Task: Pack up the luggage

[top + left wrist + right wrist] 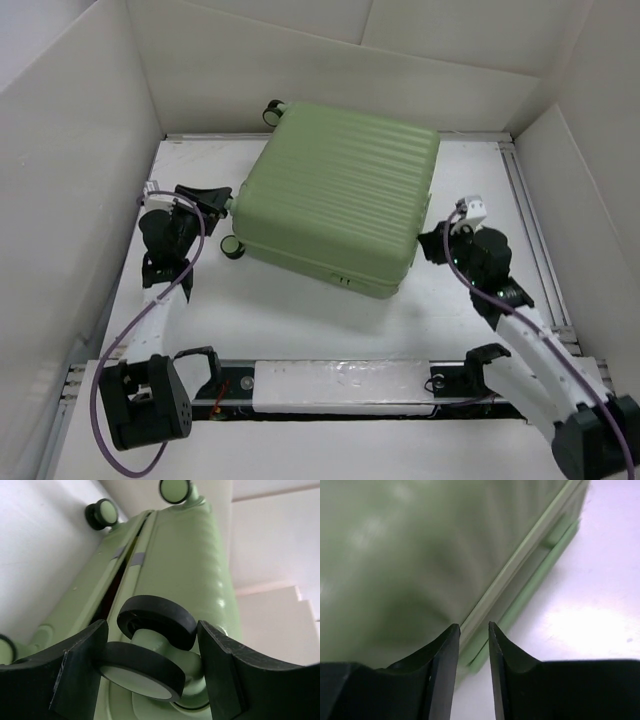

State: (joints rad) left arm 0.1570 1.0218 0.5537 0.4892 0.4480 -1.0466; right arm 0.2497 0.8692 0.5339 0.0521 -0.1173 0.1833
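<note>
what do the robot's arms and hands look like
The left arm and right arm: black joint housings, white links, a purple cable along each. The left hand and right hand have black, tapered fingers. A white connector tops the right wrist.

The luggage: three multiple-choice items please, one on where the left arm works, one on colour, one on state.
1. The left gripper is: A) at a wheel of the luggage; B) above its middle; C) far from it.
2. Its colour is: A) red; B) pale green; C) black.
3. The luggage: A) stands upright; B) lies spread open; C) lies flat, halves almost together.
A: a wheel sits between the jaws. B: it shows green in every view. C: the overhead view shows it flat; the left wrist view shows a thin gap.
</note>
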